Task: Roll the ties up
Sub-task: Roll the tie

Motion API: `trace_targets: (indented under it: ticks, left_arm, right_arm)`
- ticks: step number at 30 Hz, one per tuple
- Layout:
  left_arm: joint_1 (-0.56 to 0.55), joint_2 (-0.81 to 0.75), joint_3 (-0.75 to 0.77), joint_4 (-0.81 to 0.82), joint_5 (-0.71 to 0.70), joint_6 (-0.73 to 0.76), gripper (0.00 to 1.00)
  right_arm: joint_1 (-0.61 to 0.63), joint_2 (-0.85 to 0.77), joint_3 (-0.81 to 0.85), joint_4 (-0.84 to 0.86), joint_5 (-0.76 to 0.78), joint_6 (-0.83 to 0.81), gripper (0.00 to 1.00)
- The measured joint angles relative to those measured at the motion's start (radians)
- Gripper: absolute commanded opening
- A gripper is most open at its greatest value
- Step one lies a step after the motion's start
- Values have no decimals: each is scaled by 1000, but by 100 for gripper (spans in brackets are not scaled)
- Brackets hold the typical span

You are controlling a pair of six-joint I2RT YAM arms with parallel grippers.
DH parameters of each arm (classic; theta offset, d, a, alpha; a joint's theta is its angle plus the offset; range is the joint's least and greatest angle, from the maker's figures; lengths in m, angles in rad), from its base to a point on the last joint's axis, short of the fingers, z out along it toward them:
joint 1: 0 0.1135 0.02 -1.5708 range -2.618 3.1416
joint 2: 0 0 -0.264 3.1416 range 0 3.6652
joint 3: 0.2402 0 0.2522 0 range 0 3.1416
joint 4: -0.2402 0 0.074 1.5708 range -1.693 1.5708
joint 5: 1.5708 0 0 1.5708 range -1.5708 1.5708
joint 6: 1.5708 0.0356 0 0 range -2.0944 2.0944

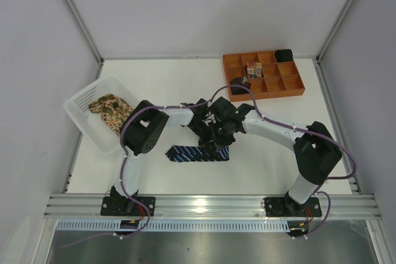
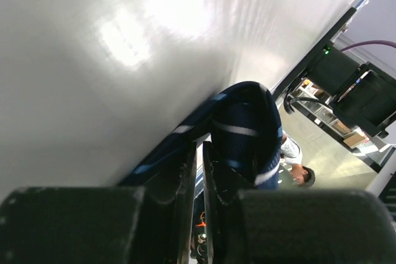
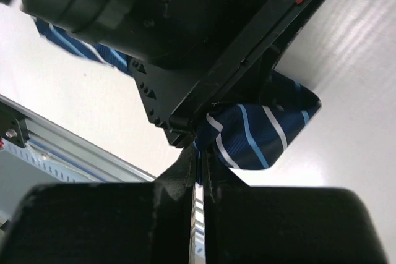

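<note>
Left gripper (image 2: 199,153) and right gripper (image 3: 198,156) each held navy tie (image 1: 189,154), jaws narrow; judged soft, slippery, best gripped at fold.

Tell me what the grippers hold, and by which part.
The right gripper pinches the navy tie at its folded end; left gripper seems shut on the same fold.

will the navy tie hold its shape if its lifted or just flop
Probably floppy: the navy tie bends into a soft loop at the right gripper. Likely light: its tail lies thin and flat on the table. A loose roll may unwind.
</note>
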Motion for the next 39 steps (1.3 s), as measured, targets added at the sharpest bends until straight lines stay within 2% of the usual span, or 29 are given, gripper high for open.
trace_targets:
  ticks: [4, 8, 16, 31, 39]
  left_arm:
    - [15, 1, 4, -55, 1, 47, 27]
    - [23, -6, 16, -106, -10, 98, 33]
    - [40, -78, -49, -108, -83, 138, 20]
    - [116, -195, -152, -145, -203, 203, 14]
    - [132, -194, -190, -129, -171, 203, 13]
  right_arm:
    - [1, 10, -29, 34, -43, 2, 0]
    - [-3, 11, -56, 57, -68, 12, 0]
    - [-8, 11, -75, 111, -76, 21, 0]
    - [-14, 54, -58, 125, -77, 11, 0]
    - [-5, 118, -19, 125, -84, 11, 4]
